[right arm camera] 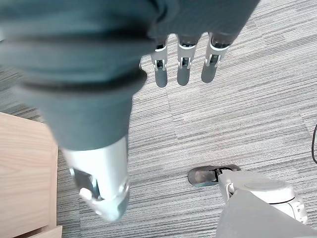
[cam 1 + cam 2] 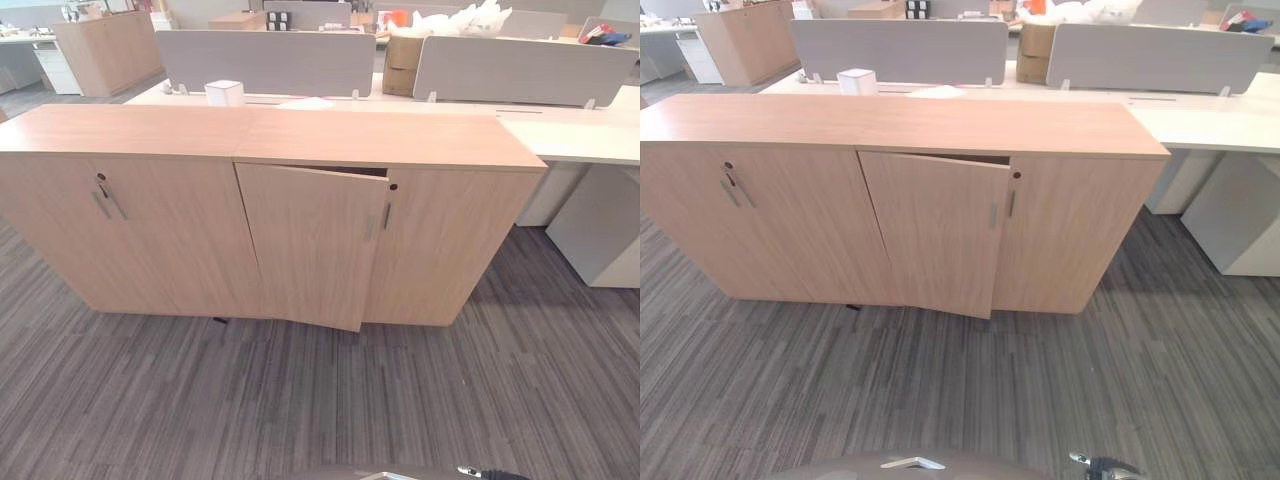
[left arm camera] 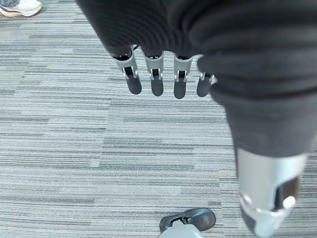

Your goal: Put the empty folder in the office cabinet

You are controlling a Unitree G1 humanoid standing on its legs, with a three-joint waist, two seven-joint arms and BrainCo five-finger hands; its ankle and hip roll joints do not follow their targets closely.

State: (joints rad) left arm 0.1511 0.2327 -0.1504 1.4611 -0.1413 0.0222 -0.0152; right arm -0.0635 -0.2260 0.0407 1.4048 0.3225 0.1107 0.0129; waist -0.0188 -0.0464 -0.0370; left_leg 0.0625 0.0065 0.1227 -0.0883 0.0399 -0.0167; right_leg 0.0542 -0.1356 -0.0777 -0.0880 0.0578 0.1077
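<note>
A long light-wood office cabinet stands in front of me on the grey carpet. Its middle door hangs ajar, swung a little outward at its right edge, with only a dark gap showing at the top. The other doors are closed. My left hand hangs over the carpet with its fingers straight and nothing in it. My right hand also hangs over the carpet, fingers straight and empty, with a wooden cabinet edge beside it.
Behind the cabinet stand white desks with grey partition screens. A small white box and a cardboard box sit there. Another wooden cabinet is at the far left. A person's shoe rests on the carpet.
</note>
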